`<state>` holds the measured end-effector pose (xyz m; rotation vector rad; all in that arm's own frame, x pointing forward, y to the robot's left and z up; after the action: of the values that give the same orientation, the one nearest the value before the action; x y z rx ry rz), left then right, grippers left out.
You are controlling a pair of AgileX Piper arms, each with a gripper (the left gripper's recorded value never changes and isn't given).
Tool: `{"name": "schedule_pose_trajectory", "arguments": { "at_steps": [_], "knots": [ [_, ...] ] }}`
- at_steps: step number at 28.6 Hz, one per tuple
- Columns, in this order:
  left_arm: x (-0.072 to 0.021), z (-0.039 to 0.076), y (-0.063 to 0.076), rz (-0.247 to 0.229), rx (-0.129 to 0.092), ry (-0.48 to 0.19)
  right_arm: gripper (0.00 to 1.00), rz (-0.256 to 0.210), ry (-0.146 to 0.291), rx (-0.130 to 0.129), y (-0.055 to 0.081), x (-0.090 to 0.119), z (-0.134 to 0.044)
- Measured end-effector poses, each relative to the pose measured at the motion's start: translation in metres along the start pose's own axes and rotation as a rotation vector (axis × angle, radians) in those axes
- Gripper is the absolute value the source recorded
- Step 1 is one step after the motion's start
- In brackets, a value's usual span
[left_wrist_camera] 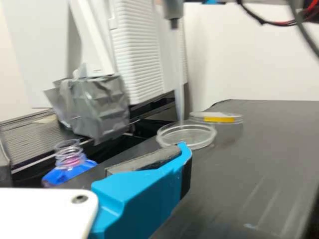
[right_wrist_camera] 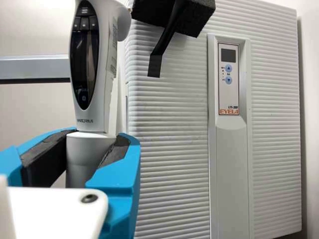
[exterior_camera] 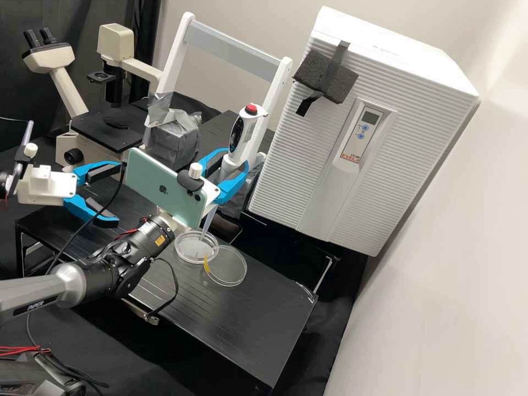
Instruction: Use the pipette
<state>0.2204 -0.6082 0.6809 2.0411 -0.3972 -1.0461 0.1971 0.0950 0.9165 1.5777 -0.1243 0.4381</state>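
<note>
Right now your right jaws are pinching the pipette [right_wrist_camera: 94, 64] low on its body. The padded blue fingers [right_wrist_camera: 122, 169] press on either side of the white barrel, just under the dark display. That low grip holds the pipette upright and leaves the red button [exterior_camera: 251, 108] on top uncovered, which I judge is the reason for it.

From there the clear tip [exterior_camera: 208, 224] slants down into the open dish [exterior_camera: 193, 248] on the bench [exterior_camera: 247, 319]. Whether it touches the dish floor, I cannot tell. You look to be at the point of drawing up or letting out liquid, so a steady height probably matters more than any sideways travel.

Just beside that dish lies a second round dish or lid [exterior_camera: 226, 267] with a yellow strip at its edge. It seems set aside to leave the first one open to the tip.

Your left jaws are spread wide and hold nothing. They hang low on the microscope's [exterior_camera: 71, 99] side, well apart from the dishes and pointing toward them, clear of the work.

Farther out, a foil-wrapped block [exterior_camera: 170, 135] sits behind the dishes with a small bottle of pink liquid [left_wrist_camera: 70, 155] near it. The white ribbed machine [exterior_camera: 374, 143] stands close beside the pipette, so mind that side if you swing.
</note>
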Motion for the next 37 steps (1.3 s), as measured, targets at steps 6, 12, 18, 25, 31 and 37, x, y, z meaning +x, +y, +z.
{"name": "schedule_pose_trajectory", "arguments": {
  "at_steps": [6,12,18,25,31,37],
  "knots": [
    [-0.0087,-0.030,0.022,0.068,0.011,0.113,0.00,0.006,0.010,0.001,0.002,0.000,-0.003],
    [-0.0215,-0.055,0.055,0.183,0.031,0.217,0.00,-0.027,0.075,0.031,-0.004,0.003,-0.018],
    [-0.0287,-0.064,0.064,0.214,0.037,0.261,0.00,-0.092,0.127,0.063,-0.017,0.014,-0.033],
    [-0.0364,-0.080,0.067,0.228,0.024,0.317,0.00,-0.158,0.178,-0.004,-0.026,0.103,-0.087],
    [-0.0426,-0.087,0.072,0.248,0.004,0.349,0.00,-0.139,0.158,-0.006,-0.024,0.163,-0.114],
    [-0.0477,-0.101,0.079,0.264,0.021,0.391,0.00,-0.192,0.097,0.027,-0.030,0.190,-0.118]
  ]
}}
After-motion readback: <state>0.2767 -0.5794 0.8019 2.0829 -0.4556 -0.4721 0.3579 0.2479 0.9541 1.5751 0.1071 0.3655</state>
